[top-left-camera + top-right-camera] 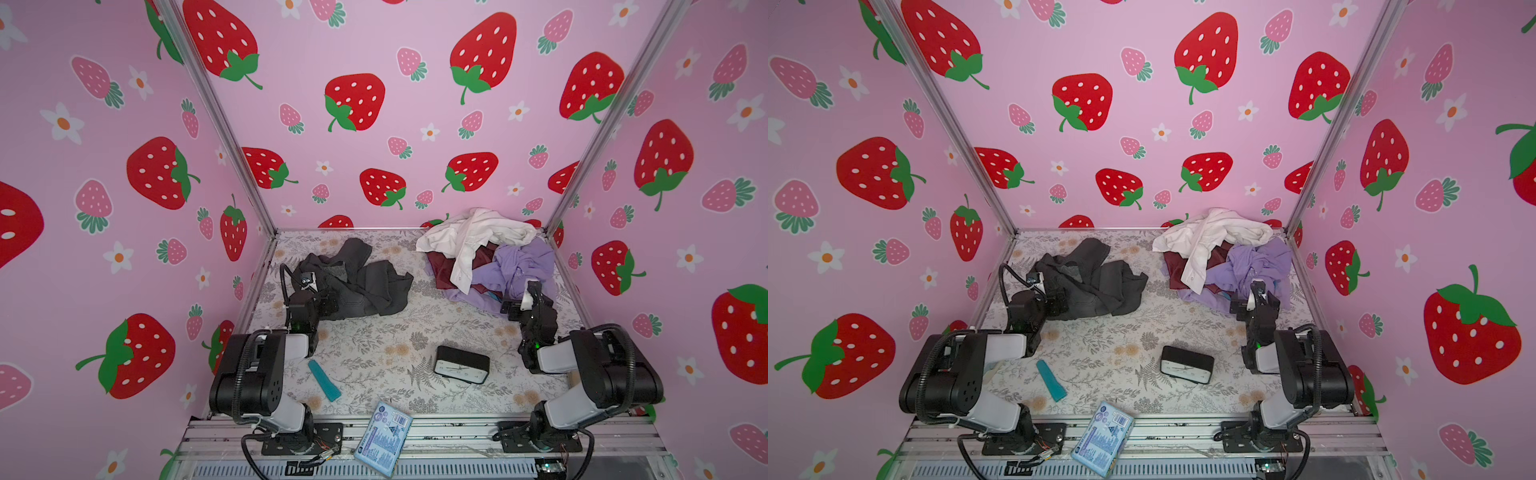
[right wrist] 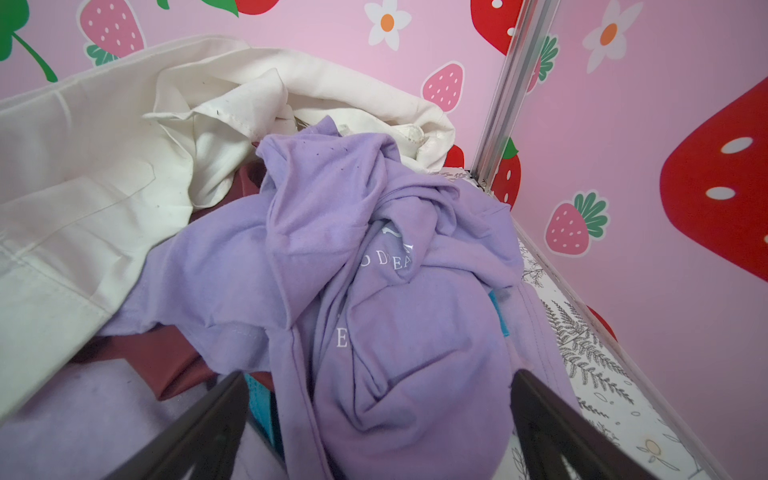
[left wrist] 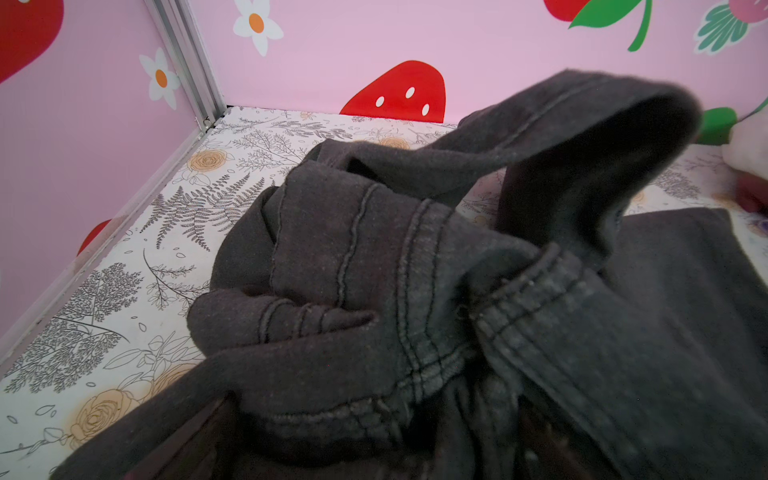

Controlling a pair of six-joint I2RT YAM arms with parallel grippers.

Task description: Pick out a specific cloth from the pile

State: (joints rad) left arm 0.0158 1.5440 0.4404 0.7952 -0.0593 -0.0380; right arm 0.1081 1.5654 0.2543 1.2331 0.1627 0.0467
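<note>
Left wrist view is filled by the cloth [image 3: 415, 291], dark charcoal with stitched seams. It sits very close, but the left claw [image 1: 327, 302] is apart, not clamped on it. In both top views the cloth lies crumpled at centre left of the table [image 1: 374, 332], well apart from the pile [image 1: 486, 257] at the table's upper right, with the left claw at its near left edge. The right claw [image 2: 378, 374] is spread wide and empty over the lavender garment [image 2: 374, 249], beside the white shirt [image 2: 104, 166]. I judge the pick-out nearly finished. Next I'd lift the left claw straight up so no fold drags along.
</note>
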